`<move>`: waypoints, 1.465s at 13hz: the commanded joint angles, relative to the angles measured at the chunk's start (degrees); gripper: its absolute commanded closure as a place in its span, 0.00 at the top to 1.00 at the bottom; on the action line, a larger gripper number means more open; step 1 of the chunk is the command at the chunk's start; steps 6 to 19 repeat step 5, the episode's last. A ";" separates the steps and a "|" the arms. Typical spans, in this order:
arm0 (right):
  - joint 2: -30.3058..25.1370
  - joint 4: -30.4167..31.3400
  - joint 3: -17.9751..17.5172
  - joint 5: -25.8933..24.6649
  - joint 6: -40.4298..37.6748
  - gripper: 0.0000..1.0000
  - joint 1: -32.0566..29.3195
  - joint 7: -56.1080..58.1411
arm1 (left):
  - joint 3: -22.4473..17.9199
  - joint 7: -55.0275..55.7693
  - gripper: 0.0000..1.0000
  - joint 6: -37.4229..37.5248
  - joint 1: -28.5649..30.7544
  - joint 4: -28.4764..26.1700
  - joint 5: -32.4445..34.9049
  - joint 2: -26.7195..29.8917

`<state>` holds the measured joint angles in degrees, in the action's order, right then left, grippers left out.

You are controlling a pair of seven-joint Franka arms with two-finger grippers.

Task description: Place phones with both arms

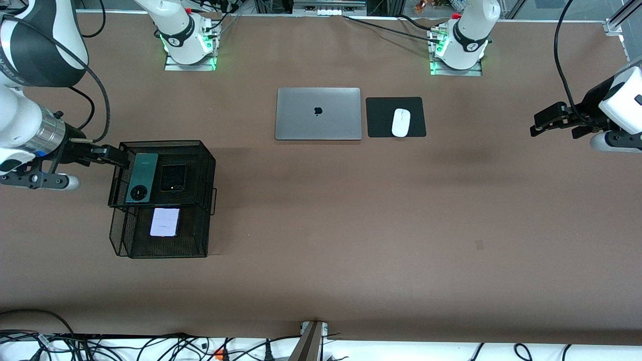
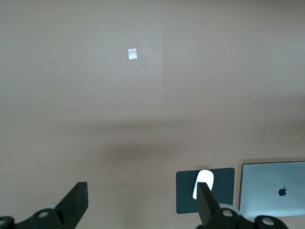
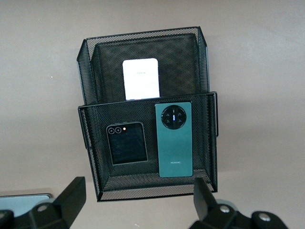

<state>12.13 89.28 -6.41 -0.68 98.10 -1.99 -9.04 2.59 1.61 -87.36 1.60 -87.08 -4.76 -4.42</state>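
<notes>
A black mesh two-tier rack [image 1: 203, 165] stands toward the right arm's end of the table. Its upper tier holds the long dark green phone [image 1: 141, 177] and the small black phone [image 1: 173, 177] side by side. The pale lilac-white phone [image 1: 164, 221] lies on the lower tier, nearer the front camera. The right wrist view shows the green phone [image 3: 175, 139], the black phone [image 3: 126, 142] and the white phone [image 3: 140, 78]. My right gripper [image 1: 111, 156] [image 3: 138, 200] is open and empty, in the air just beside the upper tier's edge. My left gripper [image 1: 535, 125] [image 2: 140, 202] is open and empty over bare table at the left arm's end.
A closed grey laptop [image 1: 318, 113] lies mid-table near the bases, with a white mouse [image 1: 400, 122] on a black pad [image 1: 381, 118] beside it. They also show in the left wrist view: laptop [image 2: 274, 188], mouse [image 2: 205, 183]. A small tape mark [image 1: 479, 244] is on the table.
</notes>
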 commanded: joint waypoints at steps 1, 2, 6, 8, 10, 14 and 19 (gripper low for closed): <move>-1.58 1.60 -1.50 -0.38 -0.28 1.00 -1.26 -1.42 | 0.49 -0.38 1.00 0.53 0.51 -0.64 0.37 1.00; -1.58 1.43 -1.50 -0.20 -0.28 1.00 -1.26 -2.12 | 0.49 -0.38 1.00 0.61 0.51 -0.64 0.37 1.00; -1.06 0.81 -1.42 -0.11 -0.37 1.00 -1.26 -1.95 | 0.49 -0.38 1.00 0.62 0.51 -0.64 0.37 1.00; -1.06 0.81 -1.42 -0.11 -0.37 1.00 -1.26 -1.95 | 0.49 -0.38 1.00 0.62 0.51 -0.64 0.37 1.00; -1.06 0.81 -1.42 -0.11 -0.37 1.00 -1.26 -1.95 | 0.49 -0.38 1.00 0.62 0.51 -0.64 0.37 1.00; -1.06 0.81 -1.42 -0.11 -0.37 1.00 -1.26 -1.95 | 0.49 -0.38 1.00 0.62 0.51 -0.64 0.37 1.00; -1.06 0.81 -1.42 -0.11 -0.37 1.00 -1.26 -1.95 | 0.49 -0.38 1.00 0.62 0.51 -0.64 0.37 1.00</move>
